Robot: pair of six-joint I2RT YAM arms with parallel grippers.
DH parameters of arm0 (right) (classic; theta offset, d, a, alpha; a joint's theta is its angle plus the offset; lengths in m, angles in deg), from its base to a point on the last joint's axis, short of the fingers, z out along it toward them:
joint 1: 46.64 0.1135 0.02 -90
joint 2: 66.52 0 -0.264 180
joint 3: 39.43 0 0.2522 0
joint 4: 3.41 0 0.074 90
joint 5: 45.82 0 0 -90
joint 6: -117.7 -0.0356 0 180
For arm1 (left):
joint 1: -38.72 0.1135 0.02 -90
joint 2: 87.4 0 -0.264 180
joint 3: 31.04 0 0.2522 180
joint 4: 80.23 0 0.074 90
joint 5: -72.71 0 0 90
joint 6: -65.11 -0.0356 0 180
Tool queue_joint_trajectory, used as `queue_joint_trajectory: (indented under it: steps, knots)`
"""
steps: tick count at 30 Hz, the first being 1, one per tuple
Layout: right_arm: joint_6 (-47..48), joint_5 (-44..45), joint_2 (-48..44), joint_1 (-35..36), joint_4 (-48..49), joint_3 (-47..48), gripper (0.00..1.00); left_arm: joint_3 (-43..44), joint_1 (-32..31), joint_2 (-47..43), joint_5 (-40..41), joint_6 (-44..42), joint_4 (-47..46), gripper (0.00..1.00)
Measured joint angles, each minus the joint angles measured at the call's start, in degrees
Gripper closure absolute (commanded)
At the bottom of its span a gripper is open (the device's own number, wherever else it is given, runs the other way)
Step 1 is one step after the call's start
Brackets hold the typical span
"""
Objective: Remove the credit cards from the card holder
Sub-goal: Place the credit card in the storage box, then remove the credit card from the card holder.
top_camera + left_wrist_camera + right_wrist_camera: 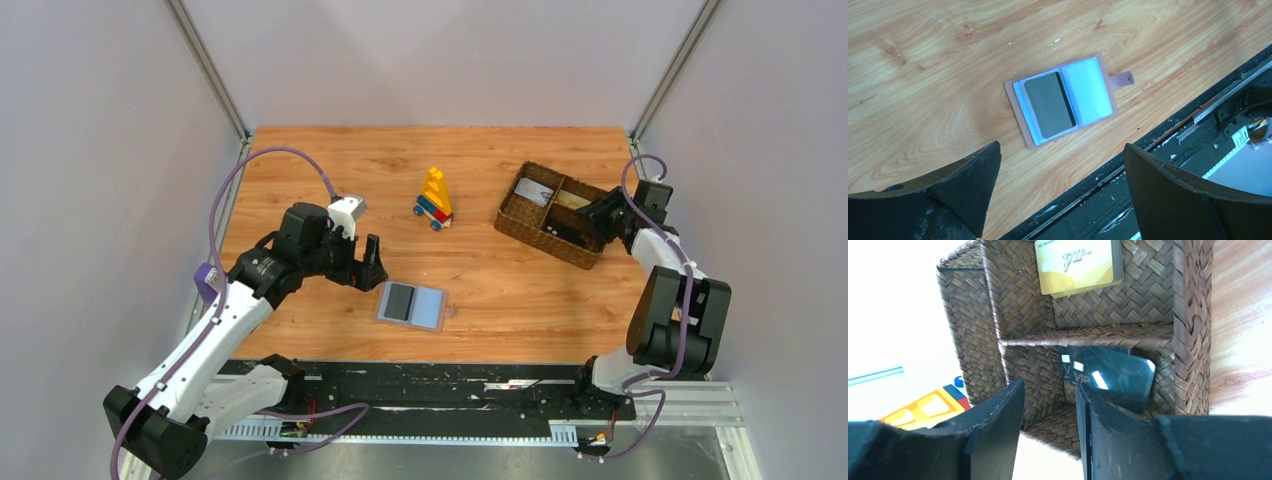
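- One light-blue, pink-edged card holder (411, 305) is laid open on the wooden counter (300, 160) near its front edge; a matte grey card (1049, 105) is seen on one panel.
- Left jaws are held wide, empty, just beside it.
- Right jaws are parted narrowly, empty, over the brown woven basket (1193, 315), where a glossy black card (1113, 375) and a gold card (1078, 265) are lodged in separate compartments.

The card holder (428, 308) lies open on the tabletop (300, 160) near its 6 o'clock edge, with a card (400, 301) on its 9 o'clock panel. A toy (434, 198) stands at 12 o'clock from the holder. The basket (540, 243) sits at 2 o'clock, a second card (1078, 265) in one compartment and a third card (1113, 375) in the next.
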Motion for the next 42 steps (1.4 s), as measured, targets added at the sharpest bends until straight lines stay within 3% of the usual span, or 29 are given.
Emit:
queue_joint_trajectory:
  steps: [8,13,19,31,37,42]
  knots:
    - [4.4,0.5,0.0,1.6,-6.0,4.6,0.55,0.0,0.0,3.8,2.9,1.5,1.3,0.03]
    - [4.8,0.4,-2.2,6.4,-9.6,4.5,0.55,-1.3,0.0,6.7,1.1,3.6,0.8,0.09]
    - [4.7,0.8,-8.8,19.0,-10.2,2.6,0.57,-4.8,0.0,9.9,0.2,7.4,-2.6,0.18]
    - [-3.7,-0.5,-12.5,48.2,-1.7,-7.1,0.65,-12.6,0.0,21.0,-4.8,14.6,-17.3,0.57]
    - [-7.3,-0.4,-10.0,54.4,5.0,-8.1,0.67,-13.9,0.0,23.3,-4.6,15.5,-22.7,0.66]
    - [-8.3,-0.7,-5.5,55.6,7.9,-8.1,0.67,-14.6,0.0,26.0,-4.3,15.5,-24.5,0.66]
